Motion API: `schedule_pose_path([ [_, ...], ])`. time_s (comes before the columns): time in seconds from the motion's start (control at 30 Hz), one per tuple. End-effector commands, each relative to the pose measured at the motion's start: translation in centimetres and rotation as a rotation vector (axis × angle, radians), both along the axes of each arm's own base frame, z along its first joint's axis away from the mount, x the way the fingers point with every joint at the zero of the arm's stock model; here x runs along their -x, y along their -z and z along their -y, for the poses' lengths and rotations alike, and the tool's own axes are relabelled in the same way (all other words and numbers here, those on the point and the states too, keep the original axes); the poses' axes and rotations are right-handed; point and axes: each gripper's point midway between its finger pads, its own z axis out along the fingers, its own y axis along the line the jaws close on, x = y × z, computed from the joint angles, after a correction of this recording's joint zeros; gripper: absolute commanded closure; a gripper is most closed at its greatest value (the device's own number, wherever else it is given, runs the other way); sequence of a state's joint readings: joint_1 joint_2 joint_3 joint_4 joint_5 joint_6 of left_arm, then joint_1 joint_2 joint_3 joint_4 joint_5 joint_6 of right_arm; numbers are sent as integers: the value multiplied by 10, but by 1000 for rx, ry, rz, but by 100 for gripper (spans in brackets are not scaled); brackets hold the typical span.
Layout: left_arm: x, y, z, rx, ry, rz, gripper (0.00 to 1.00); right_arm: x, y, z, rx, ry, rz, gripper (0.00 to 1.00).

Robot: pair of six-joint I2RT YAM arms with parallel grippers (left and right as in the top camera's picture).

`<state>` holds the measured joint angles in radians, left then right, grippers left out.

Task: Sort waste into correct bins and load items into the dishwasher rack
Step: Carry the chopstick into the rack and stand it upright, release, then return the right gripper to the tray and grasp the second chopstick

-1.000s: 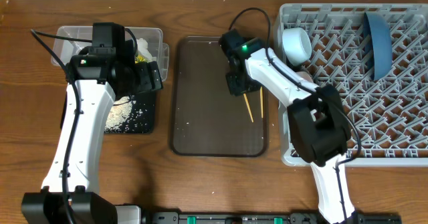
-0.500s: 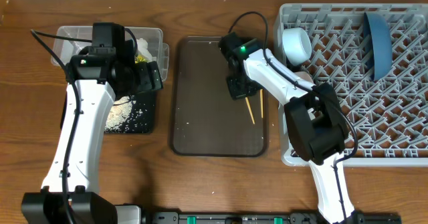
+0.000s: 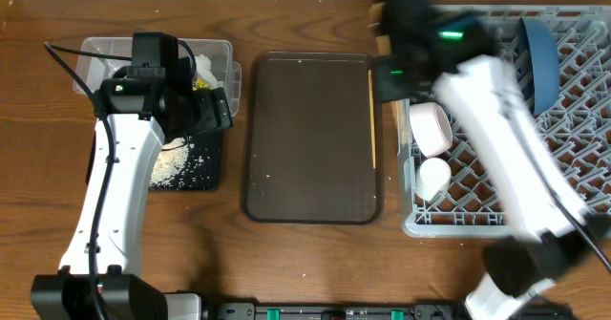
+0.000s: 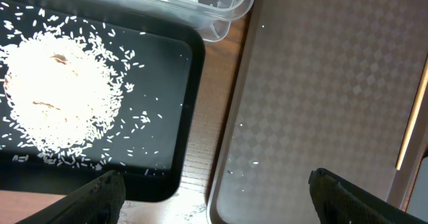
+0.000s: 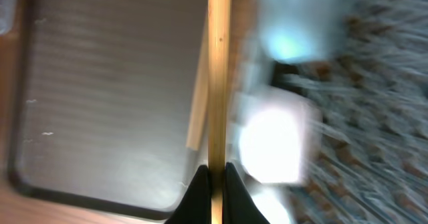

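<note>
My right gripper is blurred with motion, raised over the rack's far left corner. In the right wrist view it is shut on a wooden chopstick. A second chopstick lies beside it; it is not held. A chopstick shows along the brown tray's right edge. My left gripper is open and empty over the gap between the black tray and the brown tray. Rice lies on the black tray. The clear tub holds the wrapper and napkin.
The grey rack at the right holds the dark blue plate on edge, a white bowl and a small white cup. The brown serving tray lies in the middle. A blurred light blue bowl shows in the right wrist view.
My right arm has swung up from the brown tray's middle toward the rack's far left corner. One chopstick has left the tray. My left arm has not moved.
</note>
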<state>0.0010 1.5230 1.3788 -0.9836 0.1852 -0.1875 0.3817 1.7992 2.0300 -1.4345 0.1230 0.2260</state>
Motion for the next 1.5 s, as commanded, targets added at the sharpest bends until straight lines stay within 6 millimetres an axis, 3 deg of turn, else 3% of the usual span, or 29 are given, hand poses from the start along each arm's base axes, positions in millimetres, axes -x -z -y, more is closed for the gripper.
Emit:
schedule_pose_path([
  [0.0,-3,-9,0,7,-6,26,10,0,10,58,162,112,-38,99],
  [0.13,-3,-9,0,7,-6,25,10,-1,23,96,184,187,-89,99],
  [0.4,-3,-9,0,7,-6,25,10,-17,70,142,192,232,-115,99],
  [0.53,-3,-9,0,7,-6,26,9,-20,94,158,196,248,-121,99],
  [0.63,-3,-9,0,7,-6,25,10,-20,112,154,162,202,-135,98],
  [0.73,-3,-9,0,7,-6,25,10,-20,120,154,159,199,-138,83],
  [0.77,-3,-9,0,7,-6,25,10,-20,120,154,159,199,-136,73],
  [0.87,-3,-9,0,7,-6,25,9,-24,119,151,149,195,-123,64],
  [1.0,-3,-9,0,7,-6,26,9,-30,108,141,120,174,-97,62],
  [1.13,-3,-9,0,7,-6,26,9,-40,74,118,82,125,-39,61],
  [1.33,-3,-9,0,7,-6,25,9,-60,14,49,-10,50,127,53],
  [1.47,-3,-9,0,7,-6,25,9,-64,10,-8,-58,-15,184,51],
])
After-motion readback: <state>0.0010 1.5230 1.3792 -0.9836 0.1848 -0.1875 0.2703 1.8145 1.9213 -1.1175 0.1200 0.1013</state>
